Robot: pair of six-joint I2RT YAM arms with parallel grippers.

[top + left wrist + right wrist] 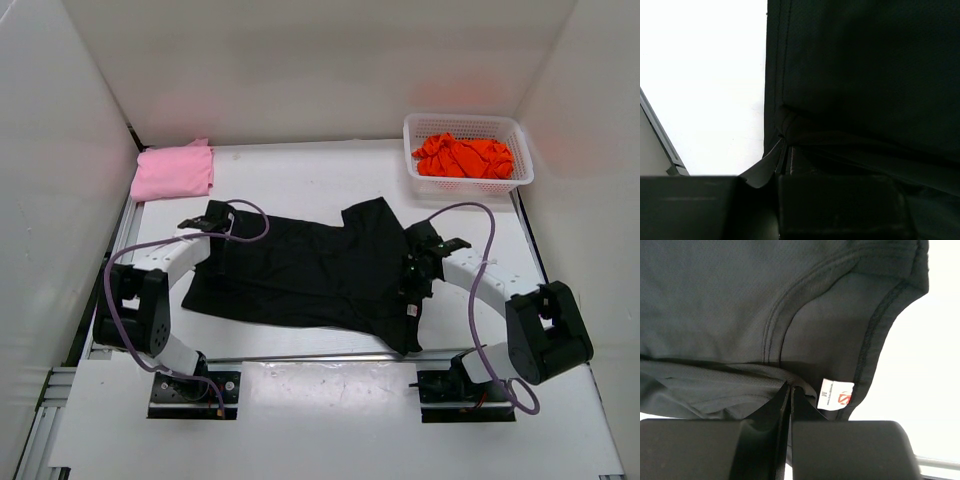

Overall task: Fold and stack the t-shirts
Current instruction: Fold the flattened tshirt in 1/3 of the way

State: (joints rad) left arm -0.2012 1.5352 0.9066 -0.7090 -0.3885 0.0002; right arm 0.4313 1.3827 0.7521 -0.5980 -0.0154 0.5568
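- At the far left corner of the white table (300,175) we see the pink t-shirt (173,171), folded into a neat rectangle and lying flat, well apart from both arms.
- Next comes the left gripper (222,236), low at the left edge of the black t-shirt (310,275). In the left wrist view this gripper (782,150) has its fingers pressed together on a stitched hem of the black t-shirt (865,75), a small fold of cloth bunched between them.
- The black t-shirt lies spread out in the middle of the table between the two arms, mostly flat, with a sleeve pointing to the far side and another flap reaching the near edge on the right.
- The right gripper (413,272) sits at the shirt's right end. In the right wrist view it (790,390) is clamped on the cloth by the curved neckline seam.
- Just beside those fingers hangs a small white label (835,394) sewn inside the shirt; we can make out a red mark and fine grey print, too small to read.
- At the far right stands a white mesh basket (470,184), holding the orange t-shirt (463,157) in a crumpled heap.
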